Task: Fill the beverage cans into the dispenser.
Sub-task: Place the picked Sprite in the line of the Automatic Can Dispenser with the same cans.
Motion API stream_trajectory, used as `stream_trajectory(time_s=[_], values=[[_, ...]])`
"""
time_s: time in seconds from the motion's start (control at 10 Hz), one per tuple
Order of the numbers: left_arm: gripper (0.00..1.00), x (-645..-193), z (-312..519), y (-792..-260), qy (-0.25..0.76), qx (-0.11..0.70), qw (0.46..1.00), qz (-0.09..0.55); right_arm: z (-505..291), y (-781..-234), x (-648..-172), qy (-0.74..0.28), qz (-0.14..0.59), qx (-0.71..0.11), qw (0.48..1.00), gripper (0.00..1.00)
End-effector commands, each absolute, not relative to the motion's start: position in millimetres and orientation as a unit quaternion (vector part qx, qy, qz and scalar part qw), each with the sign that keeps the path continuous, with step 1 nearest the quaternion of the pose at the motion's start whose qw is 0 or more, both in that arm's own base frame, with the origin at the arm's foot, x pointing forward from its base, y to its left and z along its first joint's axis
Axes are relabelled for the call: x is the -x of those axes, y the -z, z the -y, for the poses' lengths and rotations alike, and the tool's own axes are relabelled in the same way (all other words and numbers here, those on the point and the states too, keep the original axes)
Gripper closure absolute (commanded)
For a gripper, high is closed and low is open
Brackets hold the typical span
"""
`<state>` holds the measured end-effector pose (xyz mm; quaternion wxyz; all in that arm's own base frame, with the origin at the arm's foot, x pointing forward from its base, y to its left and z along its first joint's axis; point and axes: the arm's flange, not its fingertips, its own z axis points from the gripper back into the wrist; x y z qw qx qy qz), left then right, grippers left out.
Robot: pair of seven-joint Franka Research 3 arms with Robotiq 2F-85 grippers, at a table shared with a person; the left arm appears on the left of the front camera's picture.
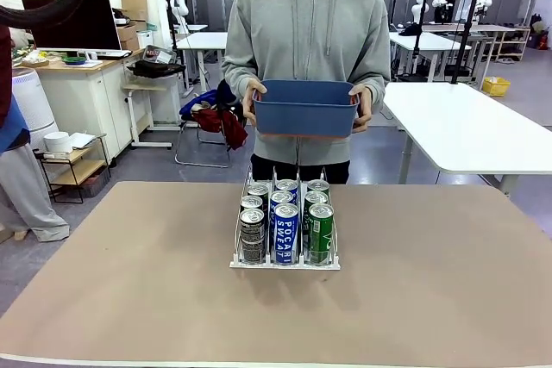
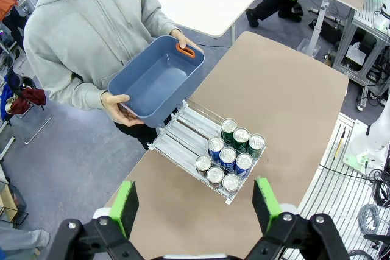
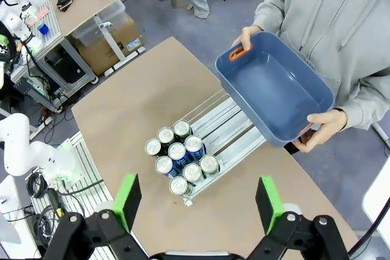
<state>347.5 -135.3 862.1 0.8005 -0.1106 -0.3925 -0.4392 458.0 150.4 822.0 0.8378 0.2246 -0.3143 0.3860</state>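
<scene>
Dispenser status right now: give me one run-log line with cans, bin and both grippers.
dispenser: three lanes loaded, three cans each | blue bin: empty, held in person's hands beyond the table | left gripper: open, high above | right gripper: open, high above

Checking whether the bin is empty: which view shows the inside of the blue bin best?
The right wrist view: it looks down into the blue bin, showing a bare floor. The left wrist view shows most of the inside, more obliquely. The front view shows its outer wall.

A brown table carries the dispenser, standing mid-table with cans.
</scene>
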Motion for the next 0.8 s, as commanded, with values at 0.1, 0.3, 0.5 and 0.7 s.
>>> stream_trajectory(time_s=[0.1,0.3,0.5,0.7], values=[[0.0,-345.0,132.6,-859.9,0.44,0.116,0.8,0.392,-149.0,-822.6,-456.5,-0.381,0.311,-0.215,0.844,0.0],[0.0,-345.0,132.6,-859.9,0.44,0.116,0.8,0.392,-149.0,-822.6,-456.5,-0.381,0.311,-0.215,0.844,0.0],[0.0,-345.0,132.6,-859.9,0.44,0.116,0.8,0.392,-149.0,-822.6,-456.5,-0.381,0.311,-0.215,0.844,0.0],[0.0,-345.0,132.6,-859.9,0.44,0.116,0.8,0.392,-149.0,-822.6,-456.5,-0.381,0.311,-0.215,0.844,0.0]])
